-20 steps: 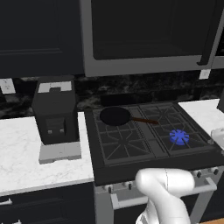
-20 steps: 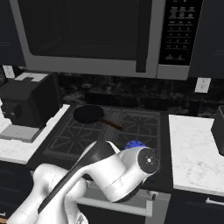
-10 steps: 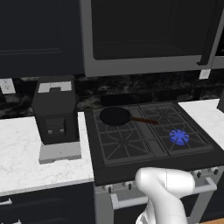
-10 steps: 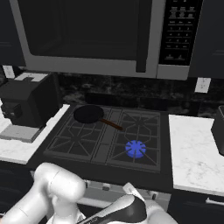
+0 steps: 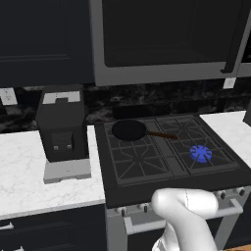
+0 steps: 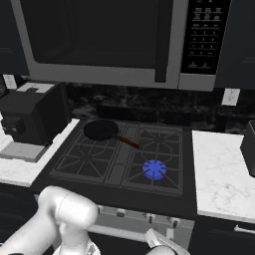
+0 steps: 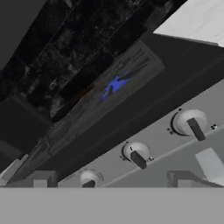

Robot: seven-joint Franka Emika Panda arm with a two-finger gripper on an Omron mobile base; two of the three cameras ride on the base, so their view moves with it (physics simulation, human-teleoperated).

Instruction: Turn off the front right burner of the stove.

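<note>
Arm dropped lower; frying pan (image 5: 129, 130) diagonally across from lit front right burner (image 5: 200, 153).

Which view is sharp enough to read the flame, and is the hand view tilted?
Left base view: front right burner shows a crisp blue disc, even lighting, no glare. Right base view: same disc, equally clear. Hand view: rolled, grazing angle, flame smeared to a streak; stove knobs soft but readable.

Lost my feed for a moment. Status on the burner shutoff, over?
Tool open, low at the stove front, facing the knobs, none touched. Front right burner lit blue. Frying pan sits rear left, nothing blocking.
</note>
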